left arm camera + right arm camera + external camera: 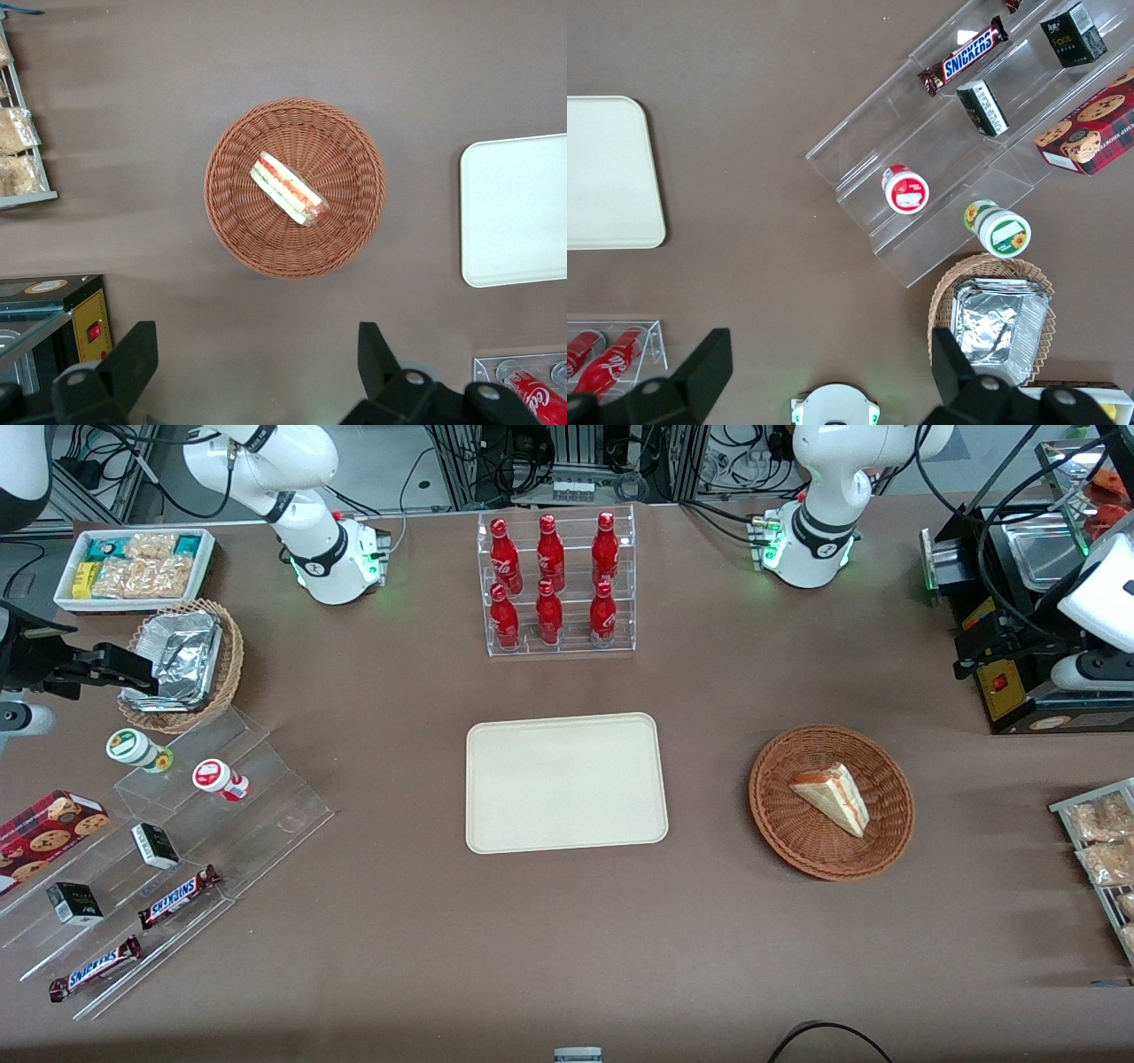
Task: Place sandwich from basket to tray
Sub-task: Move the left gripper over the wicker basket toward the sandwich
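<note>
A: Sandwich [289, 189] position?
B: Lies in basket [232, 226], apart from tray [514, 212].
A: Gripper [255, 354]?
B: Above the table near the basket, fingers [133, 354] spread wide, holding nothing.

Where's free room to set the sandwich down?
The tray is bare. Open table lies between it and the basket holding the sandwich. Crowded: bottle rack and snack shelves. Hand open, above table beside basket.
</note>
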